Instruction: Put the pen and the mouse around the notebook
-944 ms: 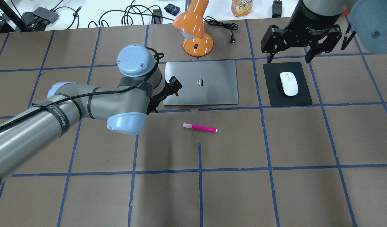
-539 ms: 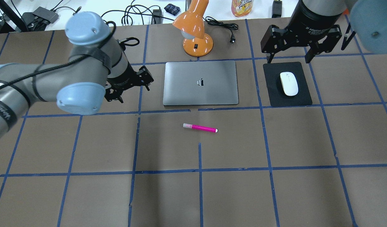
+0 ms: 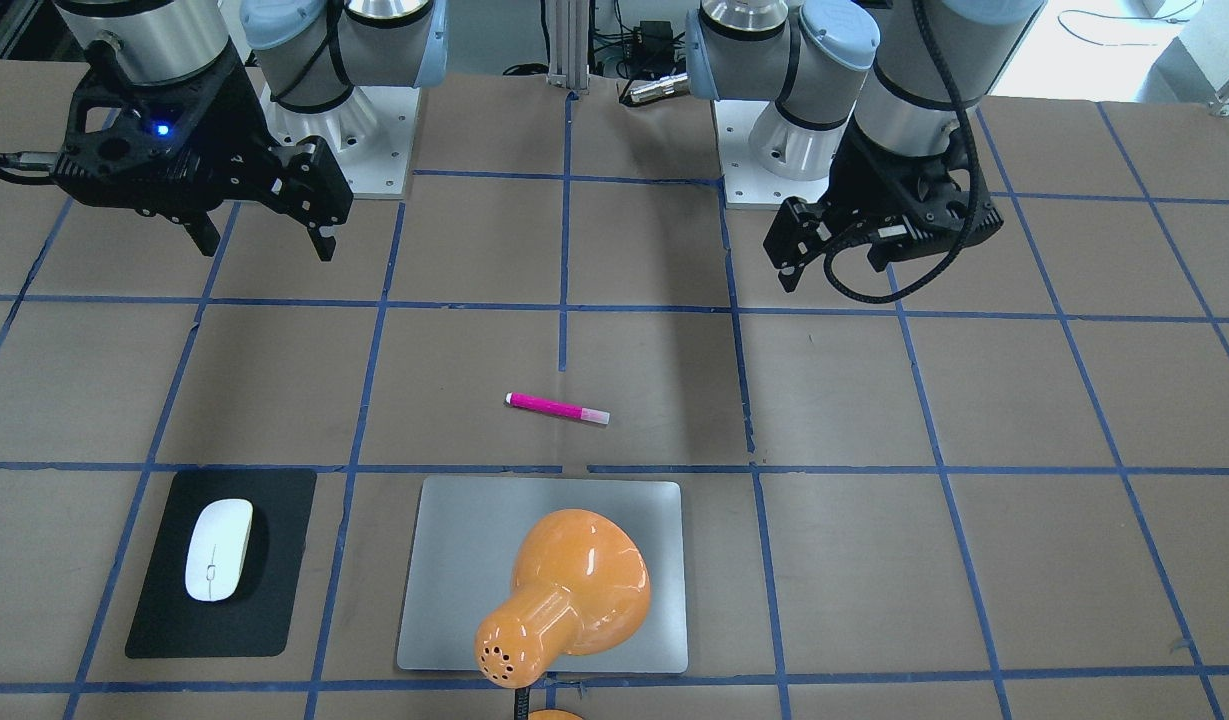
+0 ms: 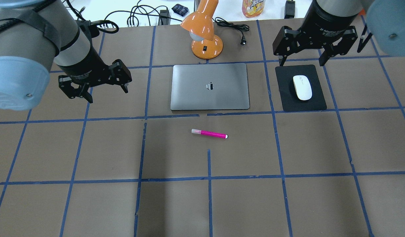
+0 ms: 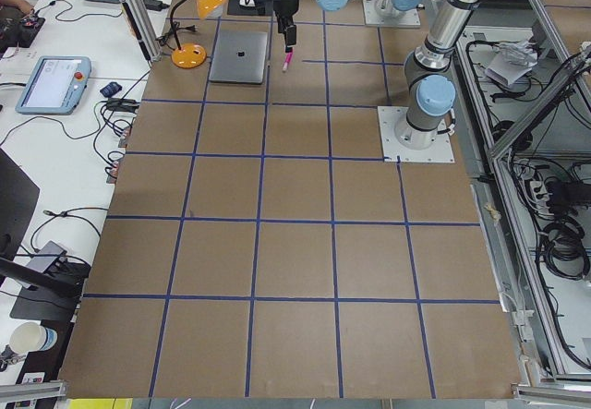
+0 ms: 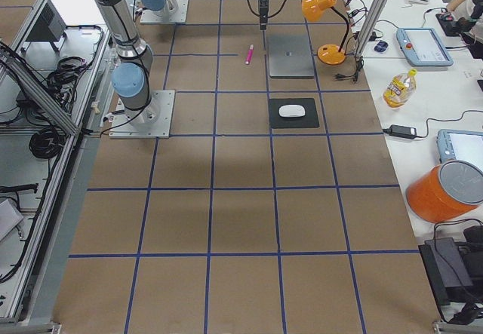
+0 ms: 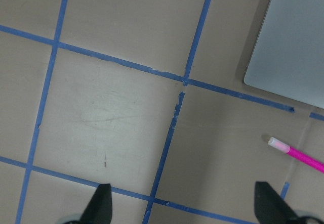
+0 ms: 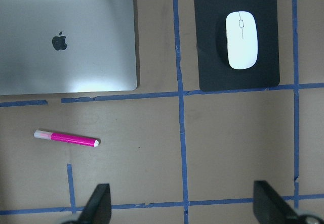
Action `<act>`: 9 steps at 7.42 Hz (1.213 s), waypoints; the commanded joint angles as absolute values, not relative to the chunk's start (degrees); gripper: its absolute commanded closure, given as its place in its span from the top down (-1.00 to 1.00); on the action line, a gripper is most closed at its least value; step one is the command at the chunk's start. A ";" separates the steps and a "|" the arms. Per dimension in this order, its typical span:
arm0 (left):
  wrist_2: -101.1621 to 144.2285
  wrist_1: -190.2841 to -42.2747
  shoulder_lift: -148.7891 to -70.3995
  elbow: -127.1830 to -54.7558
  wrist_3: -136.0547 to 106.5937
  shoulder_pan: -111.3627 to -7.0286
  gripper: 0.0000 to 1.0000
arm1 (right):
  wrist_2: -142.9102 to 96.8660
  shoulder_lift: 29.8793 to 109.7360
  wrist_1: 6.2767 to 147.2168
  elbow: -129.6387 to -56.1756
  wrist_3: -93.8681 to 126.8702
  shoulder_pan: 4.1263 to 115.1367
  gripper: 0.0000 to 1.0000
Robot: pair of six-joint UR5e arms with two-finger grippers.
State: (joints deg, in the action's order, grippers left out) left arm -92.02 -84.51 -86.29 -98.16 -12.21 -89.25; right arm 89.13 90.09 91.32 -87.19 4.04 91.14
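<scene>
The silver-grey notebook (image 4: 209, 86) lies flat at the table's far middle. A magenta pen (image 4: 209, 133) rests on the brown surface just in front of it, apart from it. The white mouse (image 4: 302, 87) sits on a black mat (image 4: 288, 98) to the notebook's right. My left gripper (image 4: 106, 93) hangs open and empty to the left of the notebook. My right gripper (image 4: 303, 61) hovers open and empty high in front of the mat's near edge. The left wrist view shows the pen (image 7: 296, 153) and a notebook corner (image 7: 293, 42); the right wrist view shows the pen (image 8: 66, 138), mouse (image 8: 242, 39) and notebook (image 8: 66, 37).
An orange desk lamp (image 4: 204, 36) stands just behind the notebook, its cord trailing to the right. Cables and a yellow bottle (image 4: 252, 7) lie on the white bench beyond the far edge. Blue tape lines grid the brown table.
My left arm has swung left, away from the notebook's left edge, and its gripper now hangs well clear of it. The right arm, pen, mouse and notebook have not moved.
</scene>
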 commanded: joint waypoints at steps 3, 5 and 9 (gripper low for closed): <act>-95.28 -88.24 -84.64 -98.44 1.76 -87.36 1.00 | 89.12 90.09 91.32 -87.19 4.04 91.14 1.00; -91.60 -87.98 -84.64 -98.44 1.41 -87.01 1.00 | 89.12 90.09 91.32 -87.19 4.04 91.14 1.00; -91.49 -88.51 -84.02 -98.53 1.05 -87.19 1.00 | 88.95 90.09 91.32 -87.19 4.04 91.14 1.00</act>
State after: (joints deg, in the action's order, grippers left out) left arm -91.56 -88.50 -84.08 -98.52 1.09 -87.18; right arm 89.02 90.09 91.32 -87.19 4.04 91.14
